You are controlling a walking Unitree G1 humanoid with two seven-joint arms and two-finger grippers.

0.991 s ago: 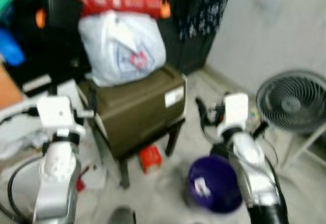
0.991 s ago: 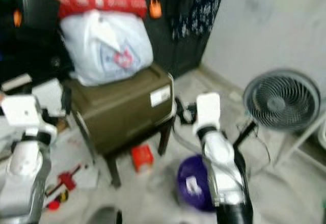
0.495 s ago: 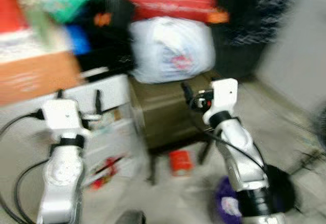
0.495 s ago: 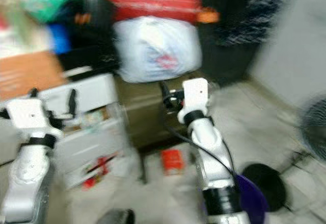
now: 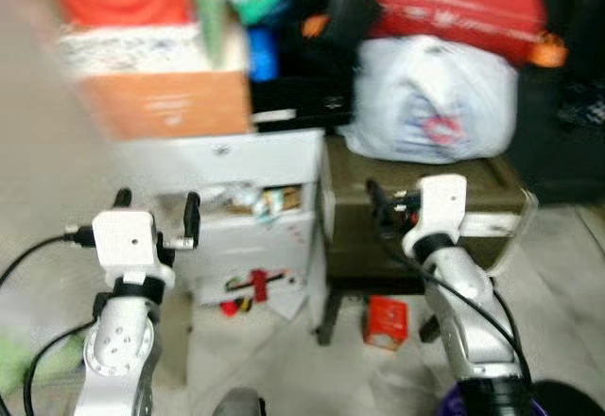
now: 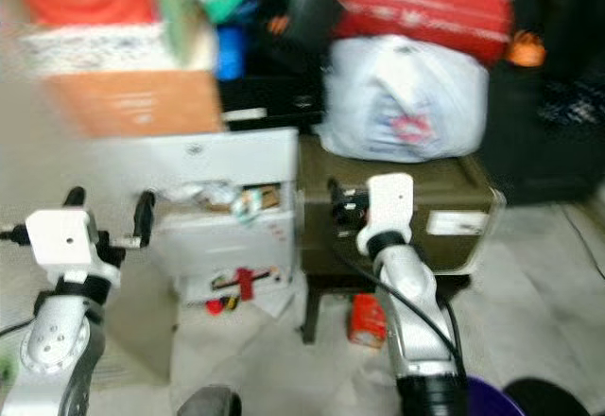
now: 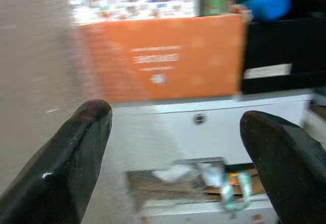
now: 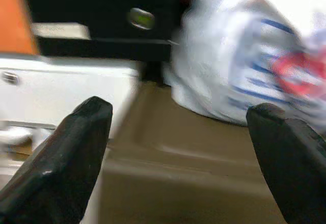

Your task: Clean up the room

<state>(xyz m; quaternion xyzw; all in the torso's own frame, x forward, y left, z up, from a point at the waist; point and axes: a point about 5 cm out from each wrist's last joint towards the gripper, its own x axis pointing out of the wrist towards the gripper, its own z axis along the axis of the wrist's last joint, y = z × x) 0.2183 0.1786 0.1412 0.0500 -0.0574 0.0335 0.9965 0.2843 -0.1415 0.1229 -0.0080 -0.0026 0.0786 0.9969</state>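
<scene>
The views are blurred by motion. Both arms are raised in front of me. My left gripper [image 5: 157,196] is open and holds nothing, facing a white drawer unit [image 5: 241,199] whose open drawer shows clutter. In the left wrist view its fingertips [image 7: 84,127] frame the orange box [image 7: 163,56] on top of the unit. My right gripper [image 8: 178,132] is also open and holds nothing, and points at the white plastic bag [image 8: 254,66] on the olive box [image 5: 425,222]. A small red carton [image 5: 386,322] lies on the floor under that box.
A red bag [image 5: 454,0], dark bags and green and blue items are piled high behind. Small red items [image 5: 250,284] lie on the floor by the drawer unit. A purple bucket [image 6: 482,392] sits by my right side. Pale tiled floor lies in front.
The camera has swung left: the fan left the picture, the drawer unit and orange box came in. Both arms stay raised with grippers open.
</scene>
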